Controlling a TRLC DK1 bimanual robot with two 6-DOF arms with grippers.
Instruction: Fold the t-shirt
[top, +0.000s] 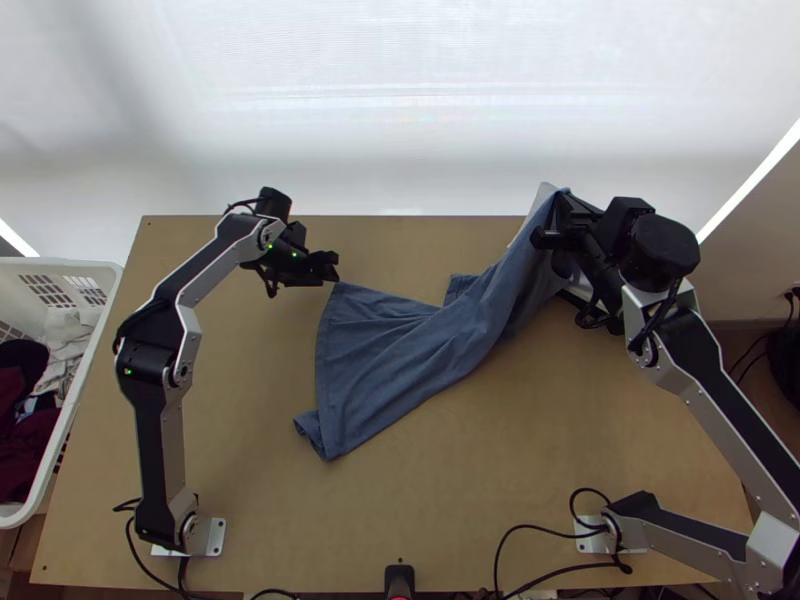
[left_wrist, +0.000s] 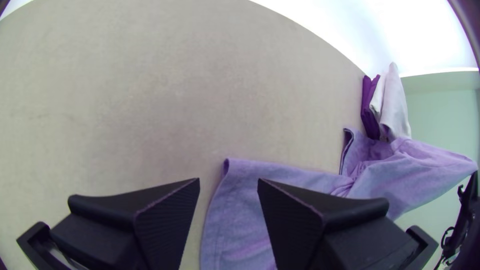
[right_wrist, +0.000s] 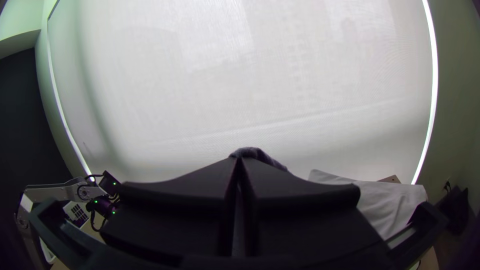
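At R end effector (top: 562, 204), t-shirt (top: 420, 345), prob. pinched

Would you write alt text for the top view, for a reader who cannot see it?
The raised right gripper holds one end of a blue t-shirt, the rest draped, creased, onto a wooden table; the left gripper hovers beside another corner.

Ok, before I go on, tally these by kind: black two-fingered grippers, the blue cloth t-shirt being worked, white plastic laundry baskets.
Black two-fingered grippers: 2, left gripper and right gripper
Blue cloth t-shirt: 1
White plastic laundry basket: 1
Total: 4
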